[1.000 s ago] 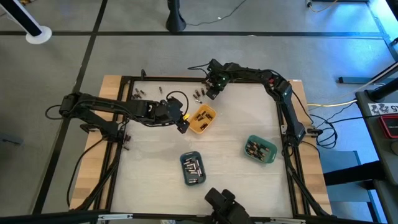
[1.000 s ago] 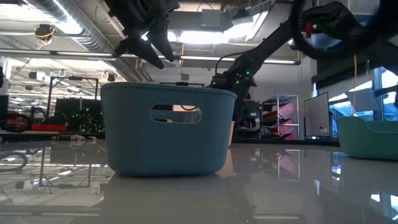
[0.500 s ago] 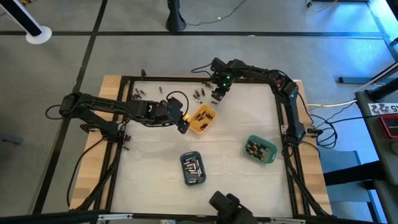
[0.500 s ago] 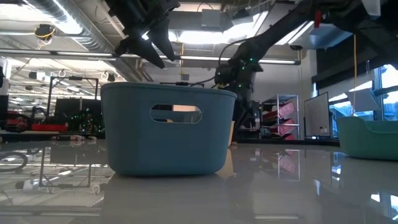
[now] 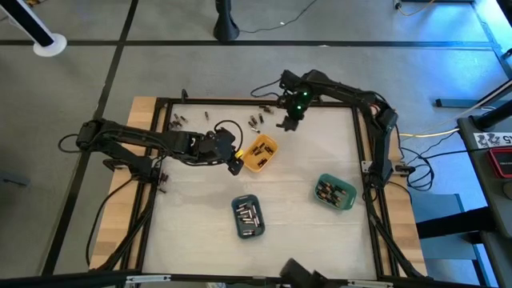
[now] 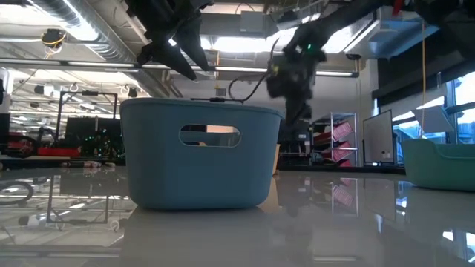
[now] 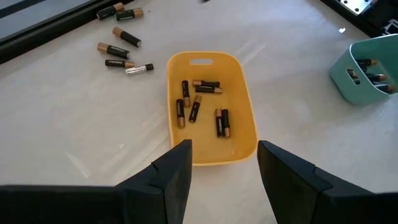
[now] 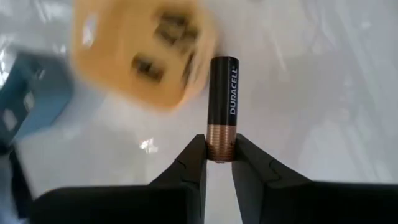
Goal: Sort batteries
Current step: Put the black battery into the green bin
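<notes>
Batteries lay in several places on the counter (image 5: pixel 200 212): a few loose ones (image 5: pixel 178 120) near the far left edge, another small cluster (image 5: pixel 256 122) near the far middle, and most of the others already in trays. One battery (image 8: pixel 222 107), black with a copper-coloured end, was pinched at that copper end between the fingers (image 8: pixel 190 163) of the right gripper (image 5: pixel 288 122), which was raised above the far part of the counter, just beside the middle cluster. In the right wrist view the held cell stood out past the fingertips, with the orange tray (image 8: pixel 144 57) blurred behind it.

The left gripper (image 7: pixel 222 163) hung with its fingers apart and nothing between them, just at the near-left edge of the orange tray (image 5: pixel 259 153). That tray held about seven dark cells with copper ends (image 7: pixel 199 106), lying flat on its floor. The loose cells (image 7: pixel 121 51) lay on the counter beyond its far corner in the left wrist view.

A slate-blue tray (image 5: pixel 248 216) with silvery cells stood toward the near middle of the counter, and a green tray (image 5: pixel 335 192) holding dark cells sat to the right, well apart from the orange one. In the low view the slate-blue tray (image 6: pixel 200 156) filled the foreground.
</notes>
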`<state>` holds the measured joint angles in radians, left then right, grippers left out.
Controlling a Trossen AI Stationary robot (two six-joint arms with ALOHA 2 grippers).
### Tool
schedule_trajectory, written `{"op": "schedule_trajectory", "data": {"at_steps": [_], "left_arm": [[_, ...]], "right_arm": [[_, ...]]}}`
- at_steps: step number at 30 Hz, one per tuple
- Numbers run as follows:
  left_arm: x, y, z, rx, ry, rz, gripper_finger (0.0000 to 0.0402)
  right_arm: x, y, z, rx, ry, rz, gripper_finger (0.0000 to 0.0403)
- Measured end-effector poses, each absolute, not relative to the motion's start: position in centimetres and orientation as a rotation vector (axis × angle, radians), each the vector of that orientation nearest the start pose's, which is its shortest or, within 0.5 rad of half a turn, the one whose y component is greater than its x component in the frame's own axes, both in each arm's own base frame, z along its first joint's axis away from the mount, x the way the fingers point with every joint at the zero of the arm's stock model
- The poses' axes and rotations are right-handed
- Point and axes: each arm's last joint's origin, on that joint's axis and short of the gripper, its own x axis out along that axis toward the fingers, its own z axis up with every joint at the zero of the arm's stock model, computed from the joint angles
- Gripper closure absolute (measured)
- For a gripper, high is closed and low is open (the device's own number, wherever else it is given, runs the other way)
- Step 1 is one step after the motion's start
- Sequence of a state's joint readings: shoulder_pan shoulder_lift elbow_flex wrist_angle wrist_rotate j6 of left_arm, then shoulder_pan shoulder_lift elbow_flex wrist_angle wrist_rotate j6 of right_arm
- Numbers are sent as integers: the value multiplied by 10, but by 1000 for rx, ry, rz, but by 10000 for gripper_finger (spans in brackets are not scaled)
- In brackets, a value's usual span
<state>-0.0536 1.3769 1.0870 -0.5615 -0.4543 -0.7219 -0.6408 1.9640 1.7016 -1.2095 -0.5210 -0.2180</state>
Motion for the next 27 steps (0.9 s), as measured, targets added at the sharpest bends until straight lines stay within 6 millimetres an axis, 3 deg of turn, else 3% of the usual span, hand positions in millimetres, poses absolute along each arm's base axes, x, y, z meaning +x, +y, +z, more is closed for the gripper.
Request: {"op": "schedule_trajectory", "data": {"at_steps": [5,11,15,18,22,27], "left_arm": [[283,-2,279,-443,648,656,229],[283,-5,280,-406,638,673,229],[283,-9,280,-379,639,658,229],[283,-10,281,-361,632,647,229],[286,-11,284,-342,606,627,229],[288,-12,286,-352,578,615,229]], "right_arm": [[301,-167,288,581,1268,86,353],[261,-87,301,548,1390,46,350],[216,-38,286,574,1460,-38,349],[182,-14,268,641,1458,-108,348],[156,-2,240,758,1403,-210,347],[139,3,208,863,1440,-253,346]]}}
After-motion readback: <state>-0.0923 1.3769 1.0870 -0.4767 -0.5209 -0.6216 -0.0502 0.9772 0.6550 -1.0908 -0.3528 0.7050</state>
